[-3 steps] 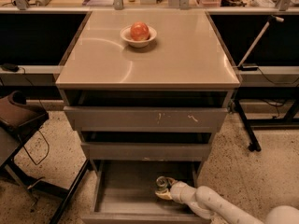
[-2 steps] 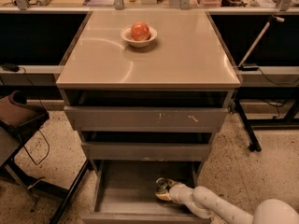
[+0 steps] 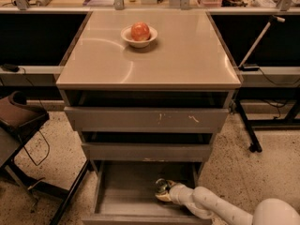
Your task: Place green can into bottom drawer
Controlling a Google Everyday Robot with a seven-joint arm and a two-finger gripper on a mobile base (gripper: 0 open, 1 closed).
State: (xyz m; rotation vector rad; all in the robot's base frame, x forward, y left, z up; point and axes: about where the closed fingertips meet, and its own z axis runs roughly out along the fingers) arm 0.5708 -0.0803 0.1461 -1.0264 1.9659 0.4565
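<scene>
Aluminium, so the green can [image 3: 161,185] was probably light, slick and easy to dent; best held mid-body. The gripper [image 3: 163,192] was opening round it, low inside the bottom drawer [image 3: 126,191], right side.

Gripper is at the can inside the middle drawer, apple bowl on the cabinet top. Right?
Not quite. The camera view shows the gripper at the can inside the bottom drawer, not the middle one. The apple bowl is on the cabinet top.
</scene>
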